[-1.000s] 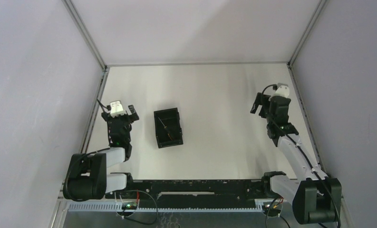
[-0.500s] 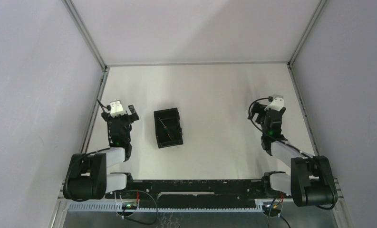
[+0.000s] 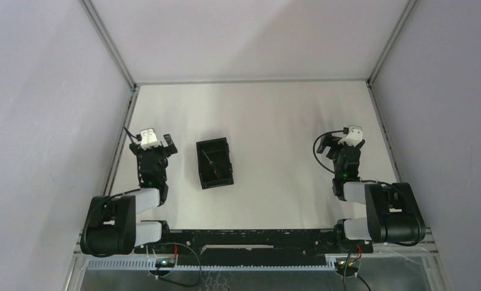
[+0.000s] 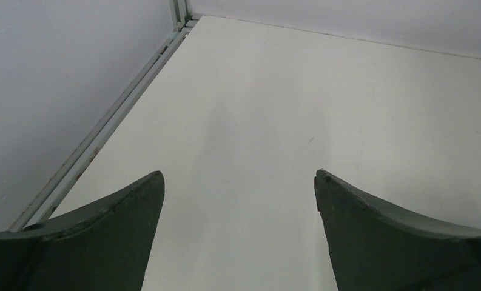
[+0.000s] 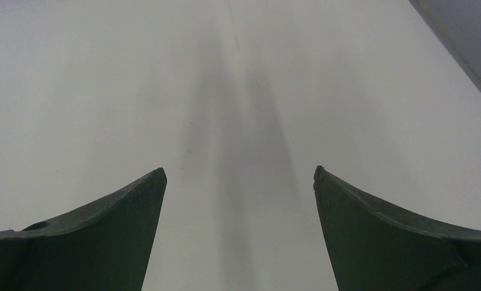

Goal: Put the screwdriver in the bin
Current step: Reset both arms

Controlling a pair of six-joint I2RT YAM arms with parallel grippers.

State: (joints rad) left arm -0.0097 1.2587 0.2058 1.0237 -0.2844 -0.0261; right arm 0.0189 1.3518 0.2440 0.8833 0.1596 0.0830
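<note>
Screwdriver (image 3: 212, 163) inside bin (image 3: 200, 165), between left claw (image 4: 238, 176) and right claw (image 5: 239, 172)

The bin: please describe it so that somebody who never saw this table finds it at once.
On the pale grey table, look left of the middle. There stands a small black rectangular plastic bin. It is the only box there, and a thin dark screwdriver lies inside it.

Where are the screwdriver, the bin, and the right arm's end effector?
screwdriver (image 3: 210, 162), top view, mid-shaft.
bin (image 3: 199, 165), top view, left wall.
right end effector (image 5: 239, 171), right wrist view, midway between fingertips.
</note>
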